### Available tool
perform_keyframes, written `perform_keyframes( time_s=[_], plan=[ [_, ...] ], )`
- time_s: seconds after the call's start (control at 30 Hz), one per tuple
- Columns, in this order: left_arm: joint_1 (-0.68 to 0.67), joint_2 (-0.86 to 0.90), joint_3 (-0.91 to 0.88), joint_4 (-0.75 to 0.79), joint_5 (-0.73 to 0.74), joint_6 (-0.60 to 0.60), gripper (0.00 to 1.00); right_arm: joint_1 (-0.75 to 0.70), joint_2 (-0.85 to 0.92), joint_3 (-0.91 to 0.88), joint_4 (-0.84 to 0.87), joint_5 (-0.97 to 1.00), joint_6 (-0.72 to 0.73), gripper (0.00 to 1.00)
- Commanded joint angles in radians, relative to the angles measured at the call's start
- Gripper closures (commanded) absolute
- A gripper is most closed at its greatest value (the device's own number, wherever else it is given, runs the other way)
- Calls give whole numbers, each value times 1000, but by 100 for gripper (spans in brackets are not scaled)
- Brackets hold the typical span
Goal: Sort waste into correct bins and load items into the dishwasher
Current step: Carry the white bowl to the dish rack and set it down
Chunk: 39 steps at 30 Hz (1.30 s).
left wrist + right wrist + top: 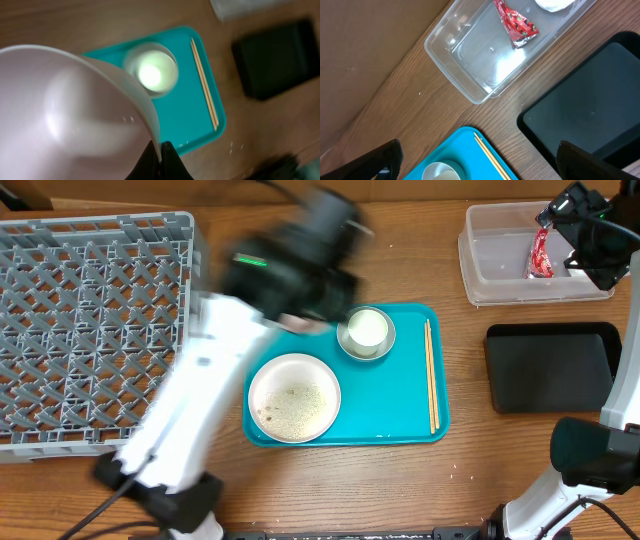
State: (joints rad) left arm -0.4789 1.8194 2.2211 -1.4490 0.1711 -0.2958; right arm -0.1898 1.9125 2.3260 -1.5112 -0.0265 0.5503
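Round white bowl (pixel 65 110): rim clamped in left jaws.
Grey lattice plastic rack (pixel 90 330): nine o'clock of bowl, left arm nearer.
Right jaws: apart.

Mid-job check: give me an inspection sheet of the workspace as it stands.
surface: wooden table, teal tray centred.
job's things: plate with crumbs, steel bowl holding white cup, chopsticks, all on tray; red wrapper and napkin in clear tub; black tray and dish rack hold nothing seen.
clutter: few white specks by tray.
grippers: left gripper shut on white bowl rim; right gripper open above tub.
cables: black lead, near-left corner.
surroundings: cardboard behind table.
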Motion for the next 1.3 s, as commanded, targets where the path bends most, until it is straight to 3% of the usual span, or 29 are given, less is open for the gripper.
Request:
perform_keyframes(
  time_s=[0.0, 0.1, 0.13, 0.23, 0.37, 0.53, 0.87, 1.27],
  plan=[
    [281, -40, 14, -4, 355, 130, 96, -2, -1, 9, 2, -1, 4, 0],
    [533, -11, 6, 6, 648, 251, 96, -2, -1, 9, 2, -1, 4, 0],
    [687, 29, 6, 11, 830, 327, 96, -2, -1, 9, 2, -1, 4, 0],
    [879, 104, 6, 10, 1052, 450, 96, -2, -1, 9, 2, -1, 4, 0],
    [1049, 218, 6, 1, 1226, 526, 96, -2, -1, 9, 2, -1, 4, 0],
    [1140, 347, 5, -49, 1413, 673, 96, -2, -1, 9, 2, -1, 4, 0],
    [1160, 526, 5, 22, 1410, 724, 96, -2, -1, 9, 2, -1, 4, 0],
    [1162, 542, 5, 241, 1410, 721, 96, -2, -1, 9, 2, -1, 4, 0]
  ],
)
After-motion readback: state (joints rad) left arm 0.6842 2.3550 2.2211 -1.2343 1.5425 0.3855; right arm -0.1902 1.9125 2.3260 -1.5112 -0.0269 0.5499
